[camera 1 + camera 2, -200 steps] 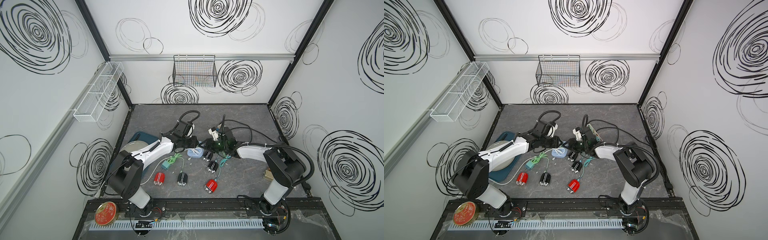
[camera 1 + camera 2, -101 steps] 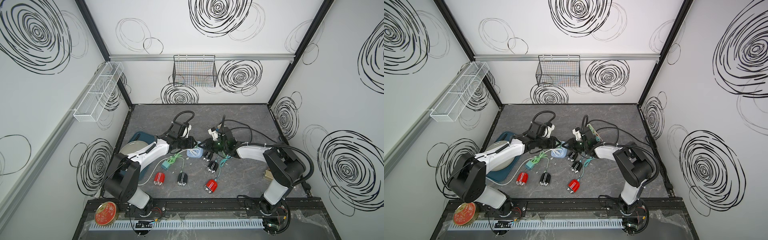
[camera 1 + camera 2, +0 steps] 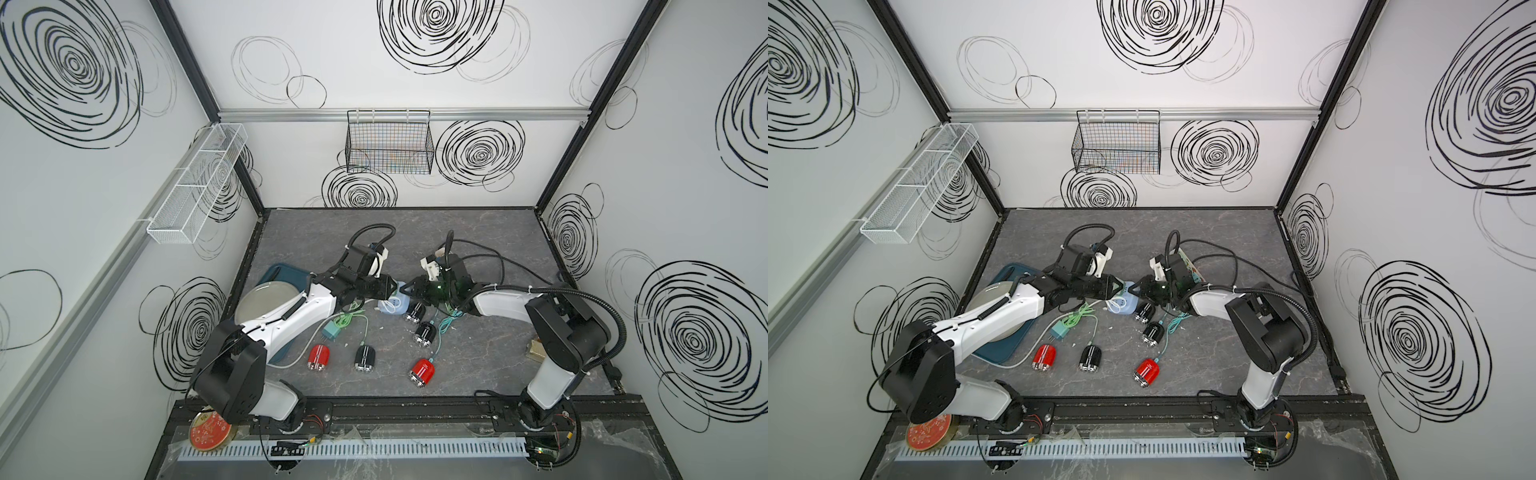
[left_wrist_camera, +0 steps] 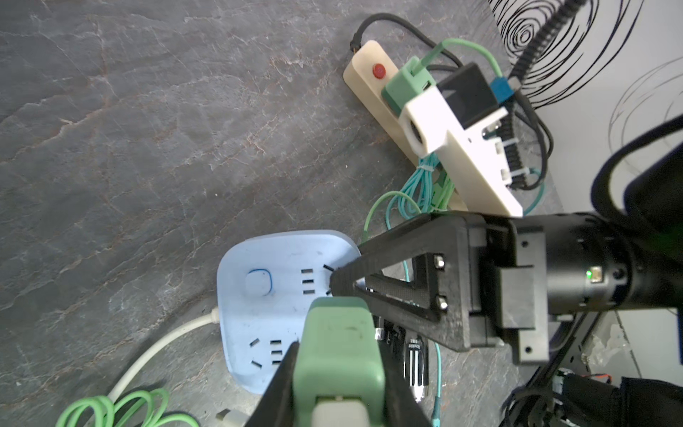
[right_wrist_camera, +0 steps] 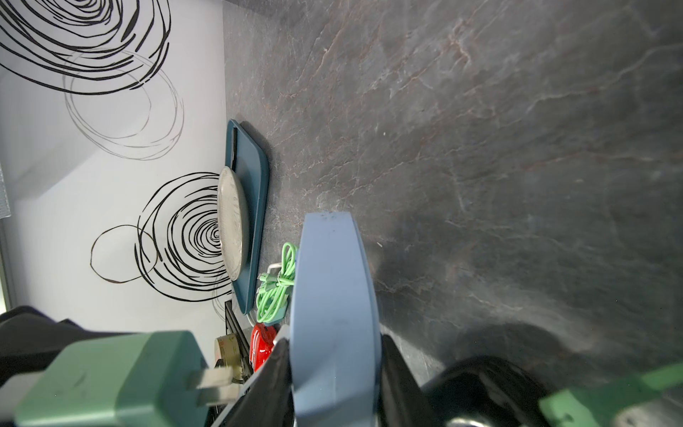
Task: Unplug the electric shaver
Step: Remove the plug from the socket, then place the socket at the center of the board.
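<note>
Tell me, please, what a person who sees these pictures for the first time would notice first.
The two grippers face each other at the middle of the table: the left gripper is shut on a green plug whose prongs show, and the right gripper clamps the pale blue socket block by its edges. In front of them, small red and black shavers lie scattered among green cables.

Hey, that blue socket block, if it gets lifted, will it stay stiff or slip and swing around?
Probably stiff: the blue socket block looks like one moulded plastic shell. Its faces look smooth, so it might slip in the right hand clamping it. Its trailing white cord would likely tug it sideways.
</note>
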You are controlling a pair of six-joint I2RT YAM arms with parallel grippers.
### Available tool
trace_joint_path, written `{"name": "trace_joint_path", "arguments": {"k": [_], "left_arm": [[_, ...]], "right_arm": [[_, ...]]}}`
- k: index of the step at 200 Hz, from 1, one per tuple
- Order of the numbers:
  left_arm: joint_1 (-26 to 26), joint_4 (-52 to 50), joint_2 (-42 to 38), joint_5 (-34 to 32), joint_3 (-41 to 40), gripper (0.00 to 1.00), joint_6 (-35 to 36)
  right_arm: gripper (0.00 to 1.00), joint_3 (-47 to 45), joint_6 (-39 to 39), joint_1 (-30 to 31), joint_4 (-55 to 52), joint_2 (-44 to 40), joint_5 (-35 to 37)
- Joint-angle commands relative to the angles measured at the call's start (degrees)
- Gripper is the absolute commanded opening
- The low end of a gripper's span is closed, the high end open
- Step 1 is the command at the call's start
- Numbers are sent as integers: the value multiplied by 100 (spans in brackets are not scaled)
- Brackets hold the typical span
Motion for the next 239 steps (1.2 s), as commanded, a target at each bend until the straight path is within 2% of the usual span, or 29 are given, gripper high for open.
{"name": "trace_joint_path", "arguments": {"k": [1,37,81,126,177,209,239], "left_arm": [[-84,-414,-193,-498,245,13,258],[-168,-1139,-473,-928,246,13,251],[-110,-1540,-1075,-1169,7,14,86],[-105,-1748,-1331,-1432,-196,15,-22],[-235,-1767,-1399,-1590,-285,15,-40],[-353,-1727,-1297,-1634,-312,15,-185],[-408,-1767,-1166,-1606,-217,15,-96]], "right_arm": [[27,193,42,-63,278,175,16],[27,598,7,-163,518,680,-224],[28,1347,81,-255,693,1417,-316],[30,2602,86,-258,281,2421,-505],[34,3507,98,-219,-145,3176,-558],[49,3583,-18,-207,-418,3136,-420],[58,3503,-196,-250,-656,2867,-276]]}}
